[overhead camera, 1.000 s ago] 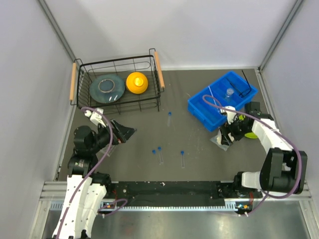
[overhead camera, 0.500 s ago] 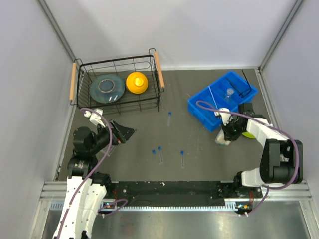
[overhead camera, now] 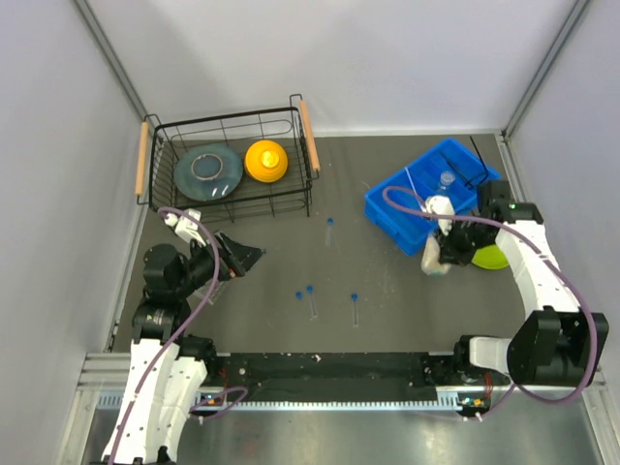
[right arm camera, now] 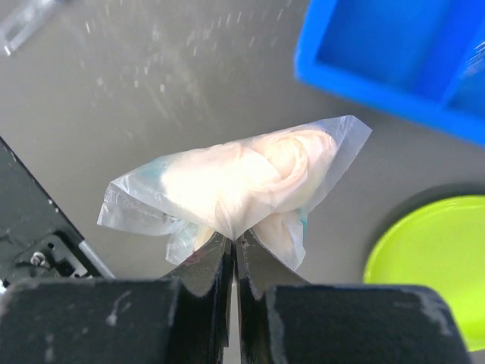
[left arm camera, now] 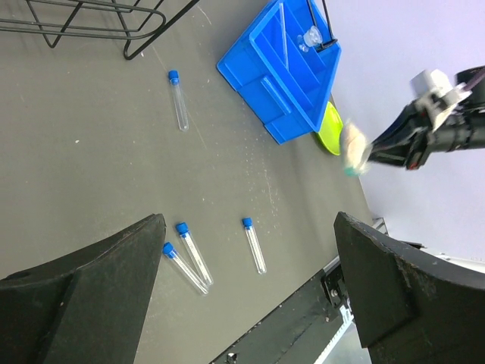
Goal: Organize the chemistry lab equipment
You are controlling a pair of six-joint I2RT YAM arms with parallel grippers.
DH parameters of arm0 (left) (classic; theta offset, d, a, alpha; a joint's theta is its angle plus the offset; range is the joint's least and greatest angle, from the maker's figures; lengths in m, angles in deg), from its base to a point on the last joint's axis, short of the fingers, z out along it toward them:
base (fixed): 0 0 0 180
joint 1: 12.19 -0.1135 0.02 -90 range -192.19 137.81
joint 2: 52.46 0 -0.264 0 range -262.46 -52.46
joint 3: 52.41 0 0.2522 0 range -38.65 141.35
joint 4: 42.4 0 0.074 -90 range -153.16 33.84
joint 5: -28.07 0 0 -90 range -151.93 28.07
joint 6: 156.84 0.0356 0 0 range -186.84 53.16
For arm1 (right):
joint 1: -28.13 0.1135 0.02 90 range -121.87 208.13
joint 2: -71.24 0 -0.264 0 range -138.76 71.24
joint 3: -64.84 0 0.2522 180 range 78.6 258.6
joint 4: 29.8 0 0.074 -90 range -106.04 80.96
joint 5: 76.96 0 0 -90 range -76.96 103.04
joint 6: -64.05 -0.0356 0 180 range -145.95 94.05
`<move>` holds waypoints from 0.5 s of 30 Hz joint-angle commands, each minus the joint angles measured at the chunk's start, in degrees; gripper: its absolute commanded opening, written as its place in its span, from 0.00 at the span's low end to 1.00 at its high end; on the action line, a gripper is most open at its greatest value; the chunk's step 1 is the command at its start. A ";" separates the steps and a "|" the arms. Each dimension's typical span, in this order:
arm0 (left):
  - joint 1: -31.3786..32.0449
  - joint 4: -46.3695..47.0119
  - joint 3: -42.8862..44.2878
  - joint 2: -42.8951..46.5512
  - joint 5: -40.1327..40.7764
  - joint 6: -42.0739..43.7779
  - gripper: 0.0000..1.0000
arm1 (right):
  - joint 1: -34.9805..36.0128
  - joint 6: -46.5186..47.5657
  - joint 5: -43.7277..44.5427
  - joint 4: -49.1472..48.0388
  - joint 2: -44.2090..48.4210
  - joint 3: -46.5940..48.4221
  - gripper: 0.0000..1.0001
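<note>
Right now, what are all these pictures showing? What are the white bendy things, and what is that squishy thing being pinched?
The white bendy things are two robot arms bolted to the edge of a table. One picture looks down from above. The other two come from little cameras on each arm's wrist. The right fingers are pinched shut on a clear plastic bag with something pale bunched inside, held up off the table. The left fingers are wide open and hold nothing. On the dark table lie four thin test tubes with blue caps, a blue tray, a lime-green plate and a black wire basket. The basket holds a grey plate and a yellow dome.
</note>
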 commanded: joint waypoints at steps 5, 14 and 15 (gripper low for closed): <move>-0.22 3.87 -0.07 0.08 -1.54 0.02 0.99 | 4.35 -9.14 -7.16 -4.75 -6.66 18.10 0.04; -0.22 2.29 1.07 0.87 -2.85 0.81 0.99 | 8.41 3.64 4.79 -8.45 -25.91 29.18 0.09; -0.22 2.03 1.25 0.79 -3.03 1.34 0.98 | 8.50 5.77 5.85 -8.45 -26.88 29.79 0.09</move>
